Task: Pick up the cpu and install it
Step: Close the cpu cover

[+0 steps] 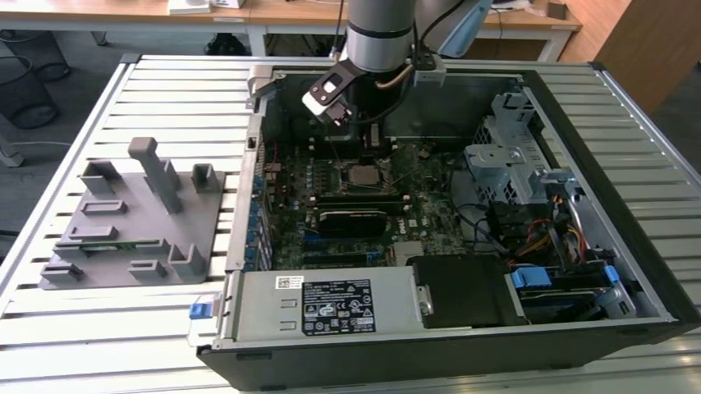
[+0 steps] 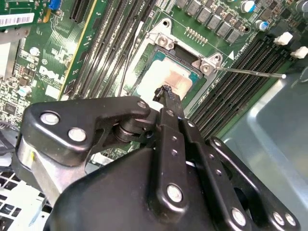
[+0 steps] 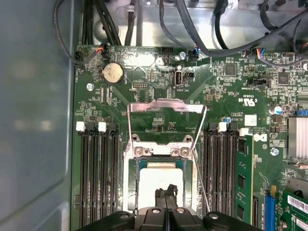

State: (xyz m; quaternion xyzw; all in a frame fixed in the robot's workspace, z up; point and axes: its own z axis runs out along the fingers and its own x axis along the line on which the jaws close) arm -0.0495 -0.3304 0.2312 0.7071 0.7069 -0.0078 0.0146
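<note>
Open PC case (image 1: 438, 357) lying on a slatted tabletop (image 1: 176, 90), arm (image 1: 378, 33) overhead at 12 o'clock in the exterior view. End effector (image 1: 370, 149) parked over the middle of the motherboard (image 1: 287, 176). Spotted the cpu (image 1: 362, 175) lying flat dead centre on the board, right at 6 o'clock from the tips, basically underneath them.

Closer look in the first wrist view: cpu (image 3: 154, 175) seated square inside the socket (image 3: 129, 183), pale shiny lid facing out. Fingers (image 3: 161, 199) pinched all the way together, gripping nothing, tips hanging right over the lid. Same deal in the second wrist view, end effector (image 2: 165, 91) tip lined up over the pale cpu (image 2: 168, 77). Can't tell about actual contact, honestly.

Metal load plate (image 3: 166, 102) flipped open past the socket, thin lever (image 3: 202, 185) standing free alongside. Green memory stick (image 3: 242, 183) planted in a slot near the socket, on the lever's side. Round coin battery (image 3: 113, 73) well apart, beyond the open plate.

Back in the exterior view: grey fixture block (image 1: 131, 222) on the tabletop at 9 o'clock from the case, not touching it. Power supply (image 1: 318, 305) at 6 o'clock inside the case.
</note>
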